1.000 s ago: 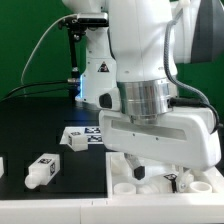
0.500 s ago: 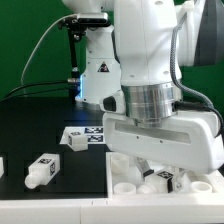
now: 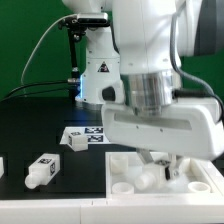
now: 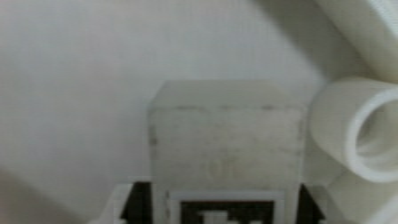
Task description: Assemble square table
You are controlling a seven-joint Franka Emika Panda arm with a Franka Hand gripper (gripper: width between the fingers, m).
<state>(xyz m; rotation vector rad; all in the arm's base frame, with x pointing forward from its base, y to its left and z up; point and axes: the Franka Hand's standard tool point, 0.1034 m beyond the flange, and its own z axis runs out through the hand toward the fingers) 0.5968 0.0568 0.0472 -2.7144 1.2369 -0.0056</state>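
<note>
The white square tabletop [image 3: 126, 166] lies at the front of the exterior view's right, with round holes at its corners. My gripper [image 3: 160, 164] hangs just over it, shut on a chunky white table leg [image 4: 222, 128]. The leg's black-and-white tag [image 4: 224, 211] sits between the dark fingers [image 4: 146, 203]. A round white corner socket [image 4: 368, 126] of the tabletop shows right beside the held leg. Another loose leg [image 3: 42, 170] with tags lies on the black table toward the exterior view's left.
The marker board [image 3: 84, 137] lies flat on the black table behind the loose leg. A further white part [image 3: 2, 165] shows at the exterior view's left edge. The robot base [image 3: 98, 75] and cables stand behind, before a green backdrop.
The jaws have closed from wide open onto the leg on the tabletop. The hand has risen a little and shifted toward the exterior view's right.
</note>
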